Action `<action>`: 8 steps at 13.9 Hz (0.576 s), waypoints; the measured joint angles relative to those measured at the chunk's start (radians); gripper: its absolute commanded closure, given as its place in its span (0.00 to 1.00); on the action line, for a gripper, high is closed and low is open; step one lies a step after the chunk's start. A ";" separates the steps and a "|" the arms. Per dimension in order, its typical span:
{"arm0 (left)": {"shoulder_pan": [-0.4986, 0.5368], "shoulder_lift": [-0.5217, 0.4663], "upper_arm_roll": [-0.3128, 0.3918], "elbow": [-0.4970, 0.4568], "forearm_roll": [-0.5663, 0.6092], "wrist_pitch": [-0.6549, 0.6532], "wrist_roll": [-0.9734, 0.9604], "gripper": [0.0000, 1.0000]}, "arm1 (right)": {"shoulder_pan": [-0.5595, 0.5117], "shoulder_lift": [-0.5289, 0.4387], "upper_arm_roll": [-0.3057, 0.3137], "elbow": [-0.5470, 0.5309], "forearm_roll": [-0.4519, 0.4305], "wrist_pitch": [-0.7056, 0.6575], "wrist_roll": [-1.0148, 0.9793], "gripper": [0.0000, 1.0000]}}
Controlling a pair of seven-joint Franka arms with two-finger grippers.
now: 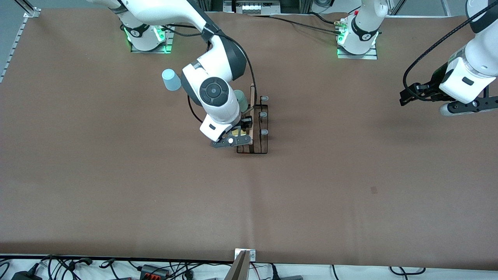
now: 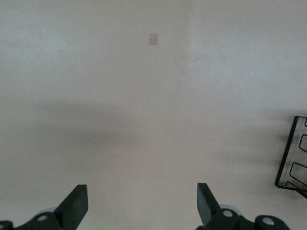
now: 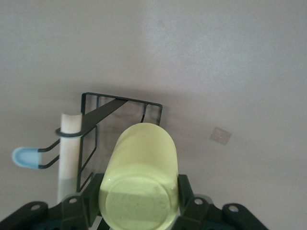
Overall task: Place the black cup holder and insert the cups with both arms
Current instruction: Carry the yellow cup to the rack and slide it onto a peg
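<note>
The black cup holder (image 1: 257, 134) stands mid-table, its wooden rod (image 1: 252, 112) on top and grey-blue peg tips (image 1: 263, 115) pointing toward the left arm's end. My right gripper (image 1: 244, 130) is at the holder's side toward the right arm's end, shut on the yellow cup (image 3: 141, 177), which is bottom up over the rack wires (image 3: 120, 106). A grey-green cup (image 1: 241, 100) sits on the holder, partly hidden by my right arm. A light blue cup (image 1: 171, 79) stands on the table toward the right arm's base. My left gripper (image 1: 403, 98) is open and empty, up in the air at its end.
The brown table cover (image 1: 311, 186) has a small dark patch (image 1: 374, 189), also in the left wrist view (image 2: 153, 39). A corner of the holder (image 2: 291, 158) shows at that view's edge. Cables and plugs (image 1: 151, 269) lie along the front edge.
</note>
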 measured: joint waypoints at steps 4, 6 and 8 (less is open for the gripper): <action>0.000 0.000 0.000 0.000 0.000 0.000 0.000 0.00 | 0.004 0.034 0.000 0.000 0.000 0.008 0.000 0.00; 0.000 0.000 0.000 0.000 0.000 0.000 0.000 0.00 | 0.014 0.037 0.000 0.001 0.000 0.021 0.006 0.00; 0.000 0.000 0.000 0.000 0.000 0.000 0.000 0.00 | 0.017 0.030 -0.001 0.020 0.000 0.024 0.024 0.00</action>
